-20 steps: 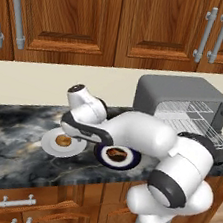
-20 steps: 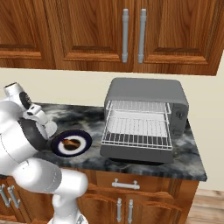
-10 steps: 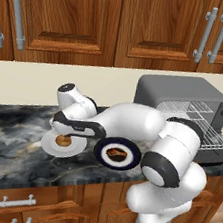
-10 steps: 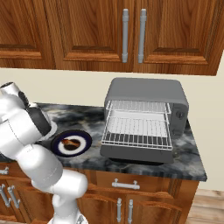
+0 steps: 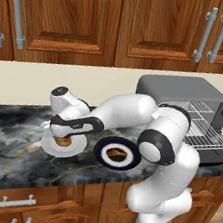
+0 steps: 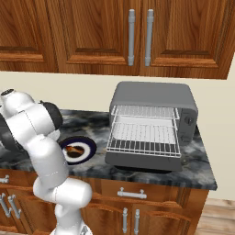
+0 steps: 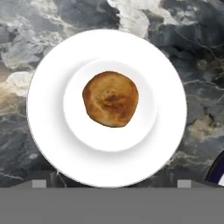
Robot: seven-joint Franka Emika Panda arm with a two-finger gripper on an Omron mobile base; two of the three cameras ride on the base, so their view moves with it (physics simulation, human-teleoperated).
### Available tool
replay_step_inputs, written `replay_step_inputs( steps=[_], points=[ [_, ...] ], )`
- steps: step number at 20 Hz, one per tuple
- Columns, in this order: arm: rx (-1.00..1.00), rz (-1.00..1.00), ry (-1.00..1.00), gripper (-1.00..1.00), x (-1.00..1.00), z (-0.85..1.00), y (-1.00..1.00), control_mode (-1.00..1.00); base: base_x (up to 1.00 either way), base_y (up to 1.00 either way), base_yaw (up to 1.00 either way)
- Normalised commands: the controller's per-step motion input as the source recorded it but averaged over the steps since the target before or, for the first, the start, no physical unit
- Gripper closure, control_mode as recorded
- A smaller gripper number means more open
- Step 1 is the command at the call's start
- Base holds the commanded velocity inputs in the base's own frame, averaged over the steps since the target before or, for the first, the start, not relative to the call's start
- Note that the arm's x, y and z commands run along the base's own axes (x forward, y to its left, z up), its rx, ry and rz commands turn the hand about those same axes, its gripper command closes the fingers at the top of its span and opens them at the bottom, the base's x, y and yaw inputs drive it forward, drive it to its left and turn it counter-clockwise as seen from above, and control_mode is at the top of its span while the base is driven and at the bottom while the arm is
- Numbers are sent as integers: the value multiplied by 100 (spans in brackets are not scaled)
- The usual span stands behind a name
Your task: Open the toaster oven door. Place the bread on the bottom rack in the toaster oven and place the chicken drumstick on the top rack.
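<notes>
The bread (image 7: 110, 99), a round golden-tan bun, lies in the middle of a white plate (image 7: 52, 144). My gripper (image 7: 111, 183) hangs straight above it, open, its tips wide apart and holding nothing. From the left base view the gripper (image 5: 64, 135) sits just over the bread (image 5: 63, 141). The chicken drumstick (image 5: 117, 153) rests on a dark blue plate (image 5: 101, 157) to the right. The toaster oven (image 6: 153, 97) stands open, its door (image 6: 142, 162) folded down flat. The top rack (image 6: 146, 111) and the bottom rack (image 6: 144, 137) show inside.
The dark marble counter (image 5: 7, 143) runs left of the white plate. Wooden wall cabinets (image 5: 67, 16) hang above, with drawers below the counter's front edge. My arm's elbow (image 5: 162, 141) arches over the blue plate between the toaster oven and the bread.
The hand has swung left and dropped lower, from beside the blue plate to directly over the bread on the white plate. The jaws stayed open.
</notes>
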Motion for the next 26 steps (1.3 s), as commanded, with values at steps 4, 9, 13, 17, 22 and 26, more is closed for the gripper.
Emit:
replay_step_inputs(
  steps=[4, 9, 13, 17, 22, 26],
  points=[
    [1, 23, 8, -100, 45, -23, 23, -100, 0, 0, 0],
    [0, 12, 11, -100, 35, -26, 31, -100, 0, 0, 0],
    [0, 4, 14, -100, 38, -29, 34, -100, 0, 0, 0],
    [-2, 3, 15, -100, 34, -25, 9, -100, 0, 0, 0],
    [-9, 0, 1, -100, 16, -12, 0, -100, 0, 0, 0],
    [-5, 0, 6, -100, 10, -19, 0, -100, 0, 0, 0]
  ],
)
